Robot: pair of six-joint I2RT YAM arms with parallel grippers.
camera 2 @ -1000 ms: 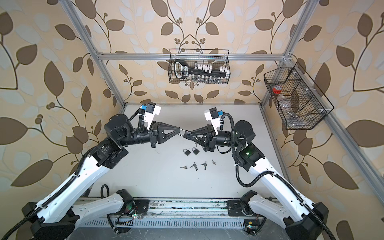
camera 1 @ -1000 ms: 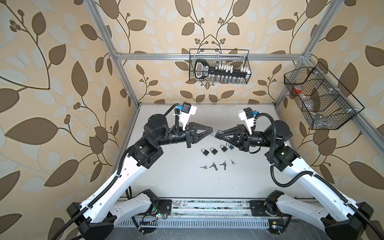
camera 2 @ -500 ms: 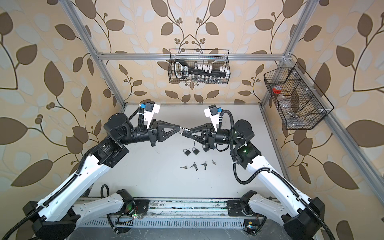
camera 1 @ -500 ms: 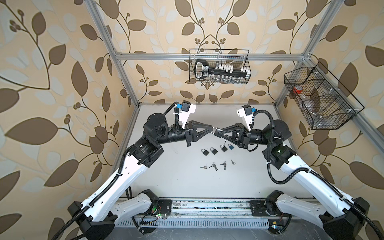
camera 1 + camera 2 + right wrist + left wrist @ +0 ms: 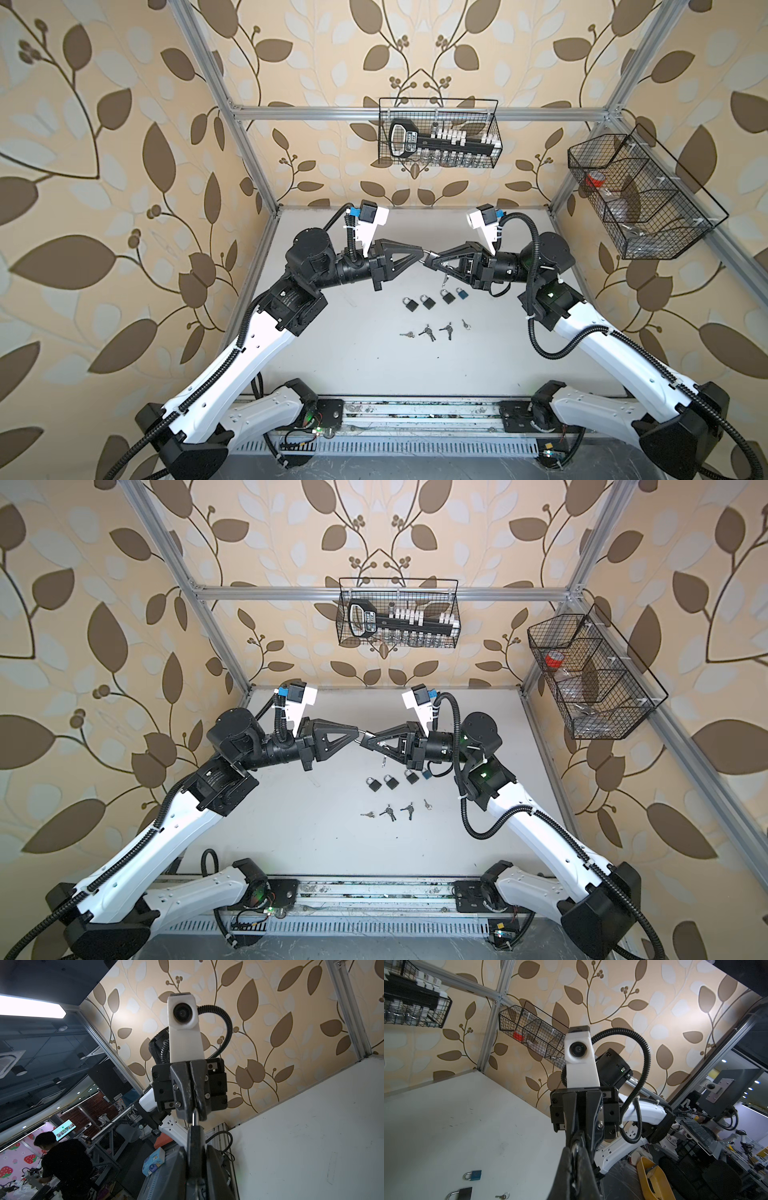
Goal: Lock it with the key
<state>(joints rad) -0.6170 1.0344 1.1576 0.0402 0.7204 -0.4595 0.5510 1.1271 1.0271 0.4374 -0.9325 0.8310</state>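
The padlock (image 5: 194,1147) is held in mid-air above the row of four padlocks (image 5: 426,300) on the table (image 5: 340,340), its body clenched edge-on in the right gripper (image 5: 432,261). The left gripper (image 5: 421,252), tip to tip with it, pinches the silver shackle (image 5: 194,1115). A key (image 5: 445,277) dangles beneath the right gripper, just behind that row.

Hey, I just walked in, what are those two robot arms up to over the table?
They meet tip to tip above the table. The right gripper clamps a black padlock, and the left gripper is shut on a thin silver piece sticking out of it; key or shackle, I cannot tell. Four spare padlocks and some loose keys lie on the table below.
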